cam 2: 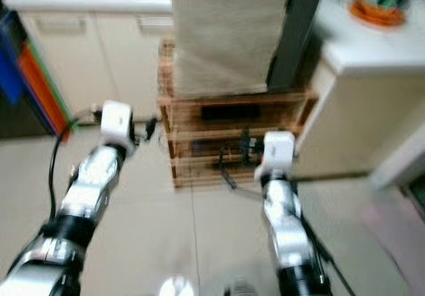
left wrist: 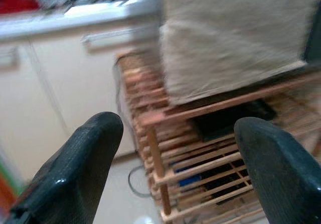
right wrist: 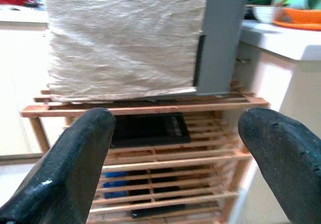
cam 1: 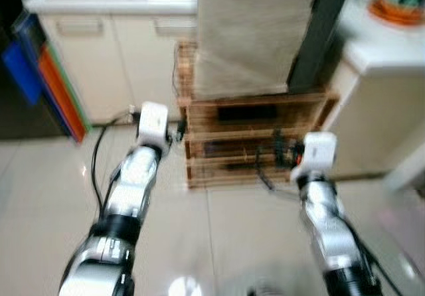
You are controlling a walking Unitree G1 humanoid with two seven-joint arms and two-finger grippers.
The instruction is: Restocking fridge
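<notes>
The small fridge (right wrist: pixel 125 38), draped in a beige cloth and standing upright on top of a slatted wooden rack (cam 1: pixel 255 140), lies straight ahead of both arms and higher than the grippers. The left gripper (left wrist: pixel 175 174) and right gripper (right wrist: pixel 175 153) both have their 2 fingers spread wide and hold nothing. By my judgement the left one is slightly nearer the rack's front.

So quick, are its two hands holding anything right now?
Left hand: open, holding nothing, pointed at the wooden rack.
Right hand: open, holding nothing, facing the same rack.
</notes>
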